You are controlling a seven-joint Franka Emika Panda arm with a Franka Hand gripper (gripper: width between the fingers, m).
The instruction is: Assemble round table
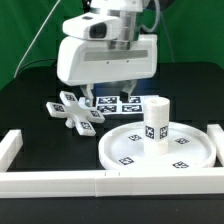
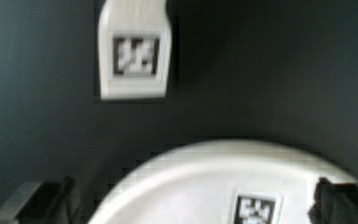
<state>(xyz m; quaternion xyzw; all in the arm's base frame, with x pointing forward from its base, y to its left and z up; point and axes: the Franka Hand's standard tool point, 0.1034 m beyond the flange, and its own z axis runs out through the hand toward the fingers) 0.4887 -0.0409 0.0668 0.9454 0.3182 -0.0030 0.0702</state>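
Observation:
The round disc (image 1: 130, 152) lies flat at the exterior view's right. The short cylindrical leg (image 1: 157, 120) stands upright on its hub. The cross-shaped base (image 1: 78, 111) lies on the black table at the left of the disc. My gripper (image 1: 107, 94) hangs open and empty just above the table, behind the disc and beside the base. In the wrist view my gripper (image 2: 194, 208) is open, with one dark finger (image 2: 43, 202) at each side. A rounded white tagged part (image 2: 211, 175), apparently the disc's edge, lies between them. A white tagged arm (image 2: 137, 50) lies beyond; I cannot tell of which part.
The marker board (image 1: 122, 103) lies flat under and behind my gripper. A long white rail frame (image 1: 60, 180) runs along the front, with ends at the left (image 1: 10, 148) and right (image 1: 216, 135). A green backdrop stands behind.

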